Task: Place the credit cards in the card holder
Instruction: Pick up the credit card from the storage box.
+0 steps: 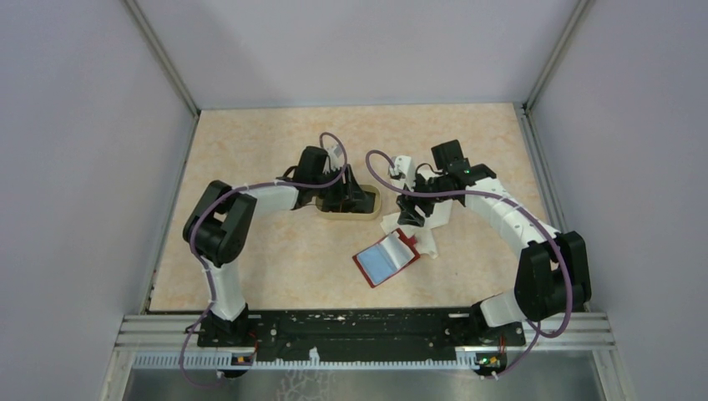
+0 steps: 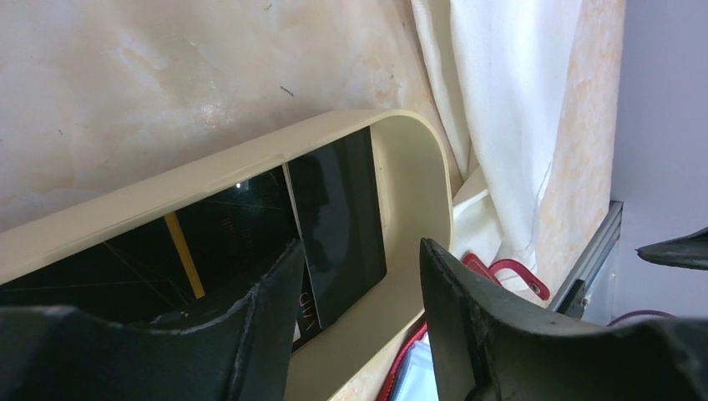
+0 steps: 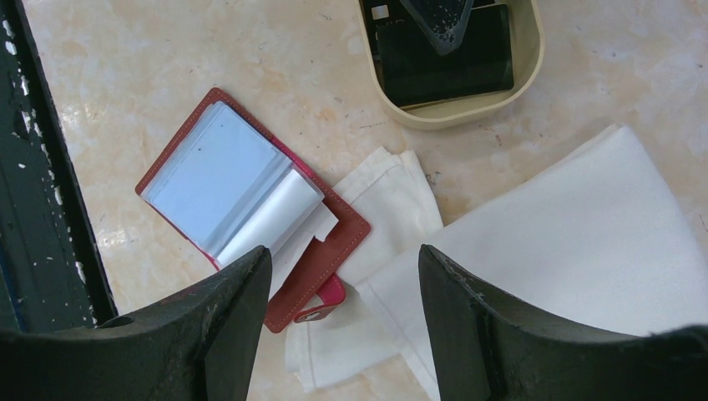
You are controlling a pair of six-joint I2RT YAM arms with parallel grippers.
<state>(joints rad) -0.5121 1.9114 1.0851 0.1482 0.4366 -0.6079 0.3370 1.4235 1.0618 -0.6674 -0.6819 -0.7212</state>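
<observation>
- Left wrist: my left gripper [image 2: 361, 251] sits spread over black credit cards [image 2: 338, 217] in the tray [image 2: 413, 175], mid-counter.
- My right gripper [image 3: 344, 255] hangs released and empty above the card holder [image 3: 250, 205], which lies open toward the near edge.

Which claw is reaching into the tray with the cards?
The left claw: it dips into the tan tray, over the black cards. The right claw hangs above the white cloth.

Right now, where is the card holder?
Top view: the card holder lies open centre-right, one corner on the white cloth, nearer than the tray.
</observation>
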